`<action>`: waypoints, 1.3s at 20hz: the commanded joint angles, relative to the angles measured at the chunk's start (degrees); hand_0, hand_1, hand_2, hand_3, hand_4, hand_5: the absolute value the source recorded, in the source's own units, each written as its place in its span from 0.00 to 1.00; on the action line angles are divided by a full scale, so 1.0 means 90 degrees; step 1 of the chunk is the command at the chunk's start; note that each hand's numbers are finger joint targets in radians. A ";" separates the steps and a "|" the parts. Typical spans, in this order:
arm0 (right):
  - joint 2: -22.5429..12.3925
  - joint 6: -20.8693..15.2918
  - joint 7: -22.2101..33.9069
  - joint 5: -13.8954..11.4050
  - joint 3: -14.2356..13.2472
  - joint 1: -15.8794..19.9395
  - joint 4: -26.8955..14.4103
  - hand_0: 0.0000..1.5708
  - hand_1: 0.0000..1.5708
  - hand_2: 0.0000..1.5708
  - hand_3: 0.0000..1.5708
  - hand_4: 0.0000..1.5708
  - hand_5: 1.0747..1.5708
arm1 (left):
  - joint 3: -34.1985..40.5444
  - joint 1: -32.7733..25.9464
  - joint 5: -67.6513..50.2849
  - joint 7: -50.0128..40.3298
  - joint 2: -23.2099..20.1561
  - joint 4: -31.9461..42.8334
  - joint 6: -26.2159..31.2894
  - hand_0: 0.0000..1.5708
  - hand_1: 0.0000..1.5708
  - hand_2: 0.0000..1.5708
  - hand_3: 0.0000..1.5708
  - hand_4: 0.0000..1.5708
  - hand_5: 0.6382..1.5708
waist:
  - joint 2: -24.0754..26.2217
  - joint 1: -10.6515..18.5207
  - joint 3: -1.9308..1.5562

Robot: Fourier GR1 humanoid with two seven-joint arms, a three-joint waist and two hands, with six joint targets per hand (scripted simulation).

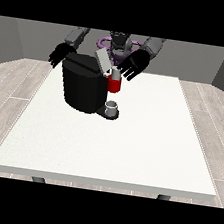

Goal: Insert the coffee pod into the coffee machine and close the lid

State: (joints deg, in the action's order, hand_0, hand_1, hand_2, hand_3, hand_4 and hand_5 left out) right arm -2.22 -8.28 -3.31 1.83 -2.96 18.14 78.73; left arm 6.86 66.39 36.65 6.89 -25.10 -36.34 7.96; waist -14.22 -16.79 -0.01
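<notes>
Front view, from opposite me: coffee machine [84, 87] sits on the white desk [128, 151], toward the far-left part of it, black body w/ a red front section [114, 85] facing view's right. Lid [103, 61] is up, a grey flap tilted back at the top of the machine, not closed. Small grey cup [112, 107] stands on the machine's base plate, directly below the red part.

Coffee pod [116, 73]: I read the small light-coloured piece on top of the red section as the pod, sitting at the machine's opening just under the raised lid. Can't confirm how far it's seated, too small to tell.

Robot hand at view's right [133, 65]: fingers spread and straight, released, holding nothing. It hangs above and just beside the pod/lid area, palm facing cam. Can't tell if a fingertip touches the pod or the lid.

Robot hand at view's left [60, 54]: also released, fingers splayed and relaxed, grasping nothing. It's behind the machine's top left corner, near it; contact w/ the machine unclear.

Both arms reach over the desk's far edge toward the machine. Robot torso [118, 43] visible behind the machine, centre top of view.

Rest of the desk: plain white surface. Wood-look floor [8, 89] around it, grey walls behind.
</notes>
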 commanded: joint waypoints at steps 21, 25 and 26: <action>0.0011 -0.0171 0.0024 0.0008 -0.0099 0.0317 -0.0069 0.00 0.00 0.00 0.00 0.25 1.00 | -0.0002 0.0351 0.0202 -0.0205 0.0158 0.0198 0.0080 0.77 0.77 0.78 0.69 0.29 1.00 | -0.0308 -0.0005 -0.0001; -0.0029 -0.0062 -0.0218 -0.0020 -0.0069 0.0020 -0.0134 0.00 0.00 0.00 0.00 0.26 1.00 | -0.0021 0.0144 0.0210 0.0053 0.0135 0.0142 0.0106 0.72 0.72 0.74 0.64 0.29 1.00 | -0.0200 0.0097 -0.0001; -0.0055 0.0085 -0.0310 0.0114 -0.0111 -0.0155 -0.0050 0.00 0.00 0.00 0.00 0.28 1.00 | -0.0091 -0.0009 0.0337 0.0089 0.0064 0.0136 -0.0014 0.71 0.71 0.74 0.63 0.28 1.00 | -0.0087 0.0038 -0.0001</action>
State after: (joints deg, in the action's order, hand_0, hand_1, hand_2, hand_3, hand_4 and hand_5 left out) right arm -2.76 -8.67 -3.79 2.16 -3.80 18.47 78.57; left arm 6.79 67.18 38.66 7.13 -24.18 -35.03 7.87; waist -15.57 -16.45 -0.07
